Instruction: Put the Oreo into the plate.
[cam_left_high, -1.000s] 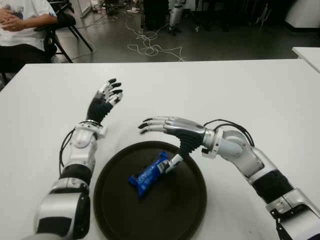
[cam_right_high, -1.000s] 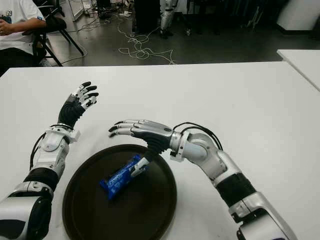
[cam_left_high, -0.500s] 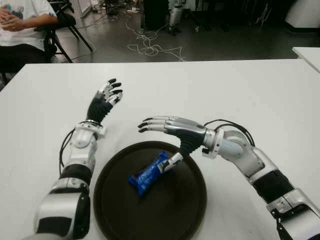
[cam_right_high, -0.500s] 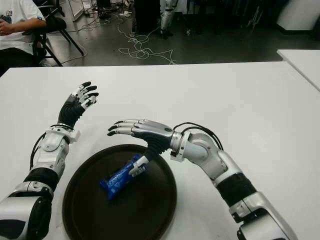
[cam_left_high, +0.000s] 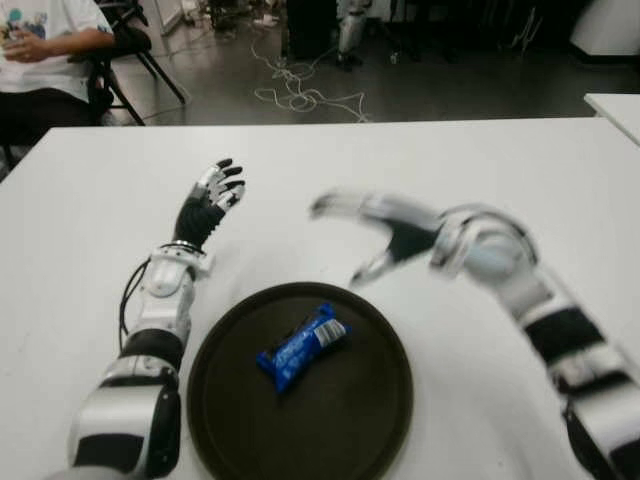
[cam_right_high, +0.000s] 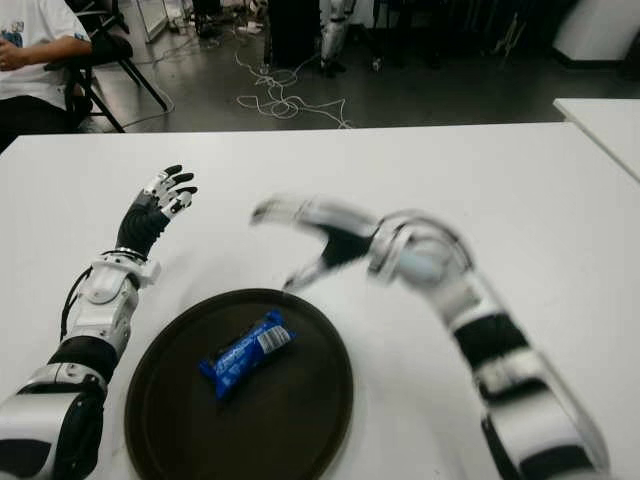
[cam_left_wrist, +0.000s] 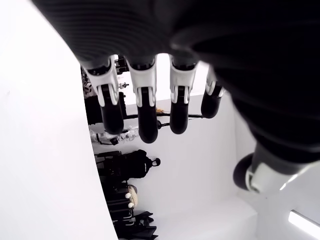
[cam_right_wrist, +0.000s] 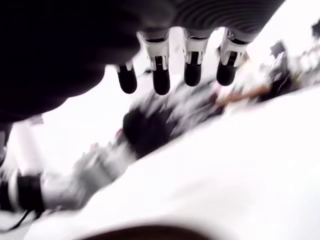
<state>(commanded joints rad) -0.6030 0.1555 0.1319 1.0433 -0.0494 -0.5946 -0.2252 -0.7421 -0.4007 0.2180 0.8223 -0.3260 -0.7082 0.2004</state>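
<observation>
White table (cam_left_high: 470, 160) fills your view. Your Oreo packet (cam_left_high: 301, 346) lies flat inside the dark plate (cam_left_high: 240, 420), so the job looks done. Your right hand (cam_left_high: 385, 235) hangs above the plate's far right rim, fingers spread, holding nothing. Your left hand (cam_left_high: 208, 203) shows far left of the plate; its wrist view confirms uncurled, empty fingers (cam_left_wrist: 145, 107).

Even, bright light falls on the white table (cam_left_high: 480, 160), with soft shadows. The right hand (cam_left_high: 385, 235) is smeared by motion blur; the left hand (cam_left_high: 210, 200) and plate (cam_left_high: 230, 400) stay sharp. The far room is dim.
</observation>
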